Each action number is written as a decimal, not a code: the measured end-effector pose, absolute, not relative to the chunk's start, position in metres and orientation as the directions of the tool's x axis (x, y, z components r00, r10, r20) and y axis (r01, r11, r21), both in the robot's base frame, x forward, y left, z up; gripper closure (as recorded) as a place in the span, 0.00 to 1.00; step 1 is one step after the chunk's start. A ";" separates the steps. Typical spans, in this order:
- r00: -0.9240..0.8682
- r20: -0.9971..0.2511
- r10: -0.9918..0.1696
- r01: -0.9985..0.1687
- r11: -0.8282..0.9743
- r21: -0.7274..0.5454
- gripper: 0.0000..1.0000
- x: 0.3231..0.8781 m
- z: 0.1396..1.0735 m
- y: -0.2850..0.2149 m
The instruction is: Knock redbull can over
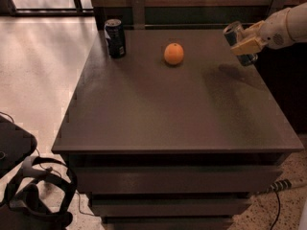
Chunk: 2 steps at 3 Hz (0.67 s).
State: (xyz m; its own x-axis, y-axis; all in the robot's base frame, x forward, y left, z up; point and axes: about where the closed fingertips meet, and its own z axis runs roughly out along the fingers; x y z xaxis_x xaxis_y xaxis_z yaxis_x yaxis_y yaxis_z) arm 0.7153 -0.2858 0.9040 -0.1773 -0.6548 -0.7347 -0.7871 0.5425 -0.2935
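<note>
The redbull can [236,34], slim with a blue and silver body, is tilted at the table's far right edge, its top leaning left. My gripper [247,45], with tan fingers on a white arm reaching in from the right, is closed around the can's middle. The can's lower end is partly hidden behind the fingers. It casts a shadow on the tabletop just below.
A dark table [172,109] with drawers fills the view. A shorter, dark can [115,38] stands upright at the far left corner. An orange [173,53] lies at the far middle. A headset and cables [33,195] lie on the floor at the lower left.
</note>
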 end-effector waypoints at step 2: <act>-0.242 -0.663 -0.708 -0.860 0.473 -0.192 1.00 0.704 0.862 -0.259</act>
